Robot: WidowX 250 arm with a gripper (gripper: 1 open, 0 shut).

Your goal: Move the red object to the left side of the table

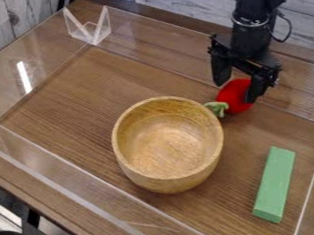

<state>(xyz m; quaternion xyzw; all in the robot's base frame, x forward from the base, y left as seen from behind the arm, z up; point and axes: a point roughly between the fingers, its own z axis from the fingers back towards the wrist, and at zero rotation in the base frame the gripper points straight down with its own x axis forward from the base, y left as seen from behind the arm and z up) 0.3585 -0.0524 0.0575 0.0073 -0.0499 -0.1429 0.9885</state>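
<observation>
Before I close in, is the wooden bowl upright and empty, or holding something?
Upright and empty: the bowl's round mouth faces up toward the camera, and only bare wood shows inside.

open: wide bare tabletop (79,104), left and centre | obstacle: bowl (167,144), near side, just right of centre | obstacle: green block (273,185), near right | gap: bare wood between bowl and block | edge: clear walls (31,82) along left
</observation>
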